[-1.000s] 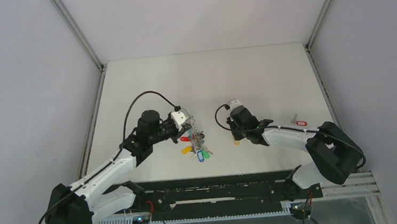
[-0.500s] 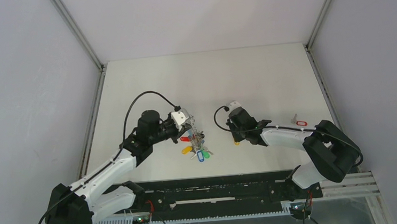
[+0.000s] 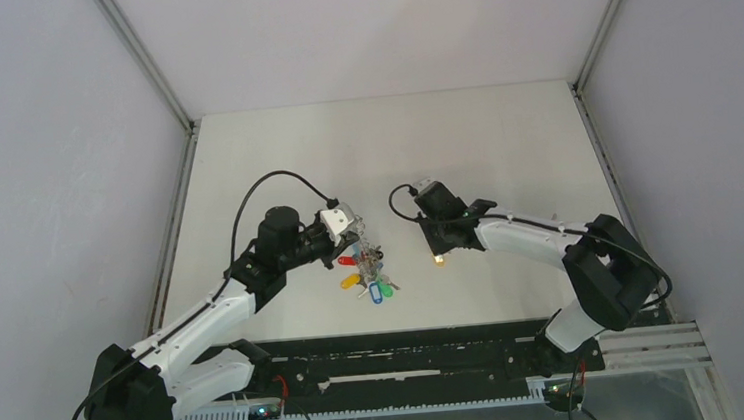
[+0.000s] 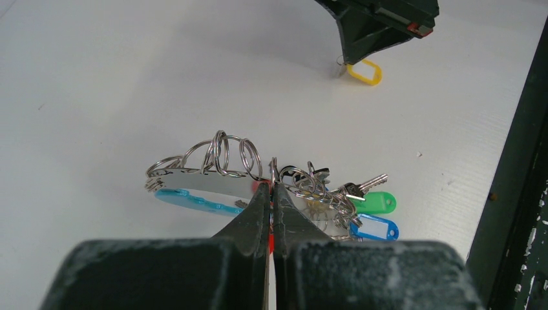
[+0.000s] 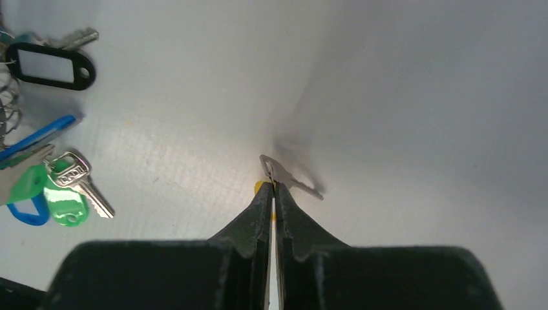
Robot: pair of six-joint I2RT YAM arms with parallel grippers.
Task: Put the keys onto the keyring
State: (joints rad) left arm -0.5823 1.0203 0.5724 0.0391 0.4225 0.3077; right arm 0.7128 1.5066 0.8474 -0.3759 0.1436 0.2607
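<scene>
**Key in one grip, keyring in the other**

The small silver key sits near the middle of the table, somewhat toward the near edge. The right gripper has its fingers pressed together on the key's head. The blade sticks out to one side, and a sliver of the yellow tag shows at the fingertips. Whether the key is clear of the surface cannot be told.

Left of it, well apart, is the keyring: a flat grey loop with a cyan section, its top edge strung with wire rings. The left gripper is closed tight on it at mid-length, holding it edge-up. Its fringe of keys trails toward the near edge (a green tag and a blue tag lie side by side there). The right wrist view also catches a black tag at the bunch's edge.
</scene>
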